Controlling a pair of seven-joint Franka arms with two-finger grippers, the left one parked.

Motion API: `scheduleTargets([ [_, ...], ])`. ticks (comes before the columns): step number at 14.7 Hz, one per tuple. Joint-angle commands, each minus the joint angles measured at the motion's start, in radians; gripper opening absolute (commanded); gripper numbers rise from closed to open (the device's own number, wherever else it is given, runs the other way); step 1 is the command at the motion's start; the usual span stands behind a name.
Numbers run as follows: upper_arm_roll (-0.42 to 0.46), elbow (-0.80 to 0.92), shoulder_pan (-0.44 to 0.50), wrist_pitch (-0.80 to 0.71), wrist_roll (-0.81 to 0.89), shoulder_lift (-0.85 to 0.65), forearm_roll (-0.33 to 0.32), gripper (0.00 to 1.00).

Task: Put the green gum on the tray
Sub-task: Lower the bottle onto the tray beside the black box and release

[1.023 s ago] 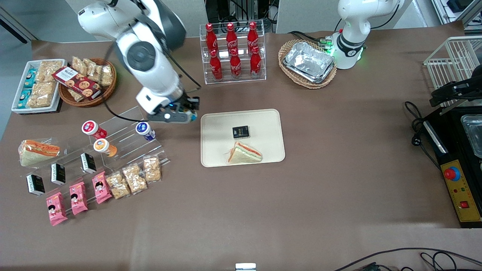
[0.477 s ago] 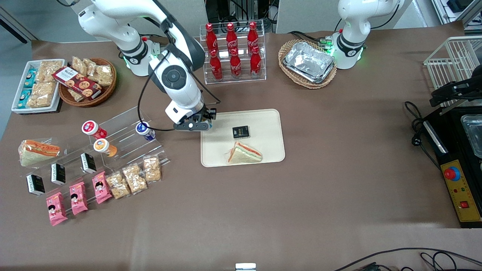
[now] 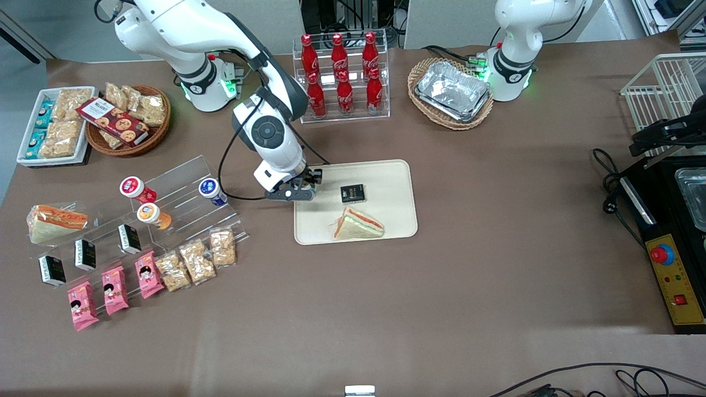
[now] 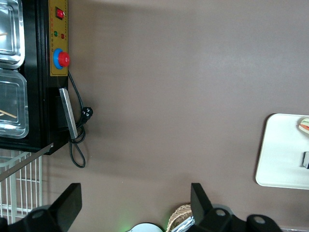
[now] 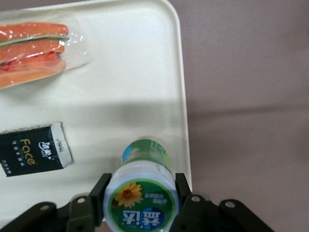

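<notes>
Gripper [image 5: 141, 203] is clamped on the green gum [image 5: 143, 193], hovering over the tray [image 3: 386, 179] just inside its edge nearest the working arm. Looks like the drop-off step: lower and let go. Bare tray beneath; black packet [image 5: 34, 149] and sandwich [image 5: 36, 43] sit clear.

green gum [image 5: 142, 195] w/ green-rimmed sunflower lid, cream tray [image 5: 145, 72], black jaws.

right arm stretched forward, gripper [image 3: 300, 194] pointing down, fingers [image 5: 100, 192] clamped
</notes>
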Motion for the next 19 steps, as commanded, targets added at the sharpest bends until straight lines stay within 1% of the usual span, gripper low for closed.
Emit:
scheduleTargets([
  [1,-0.01,0.008,0.03,0.032,0.035,0.019,0.011,0.41],
  [2,-0.01,0.008,0.03,0.039,0.038,0.021,0.012,0.43],
  [3,-0.01,0.008,0.041,0.045,0.052,0.027,0.012,0.49],
  [4,-0.01,0.009,0.045,0.055,0.066,0.033,0.011,0.5],
  [5,-0.01,0.009,0.045,0.065,0.067,0.038,0.011,0.54],
  [6,-0.01,0.009,0.045,0.066,0.067,0.039,0.012,0.77],
  [8,-0.01,0.011,0.047,0.075,0.069,0.044,0.012,0.85],
  [9,-0.01,0.011,0.051,0.077,0.069,0.044,0.012,0.86],
  [10,-0.01,0.012,0.051,0.077,0.07,0.045,0.012,1.0],
  [12,-0.01,0.014,0.047,0.075,0.074,0.042,0.012,1.0],
  [14,-0.016,0.017,0.035,0.06,0.057,0.007,0.009,1.0],
  [15,-0.025,0.02,0.027,0.027,0.048,-0.019,0.002,1.0],
  [16,-0.031,0.03,0.003,-0.034,0.002,-0.05,0.0,1.0],
  [19,-0.03,0.06,-0.103,-0.217,-0.161,-0.157,0.001,1.0],
])
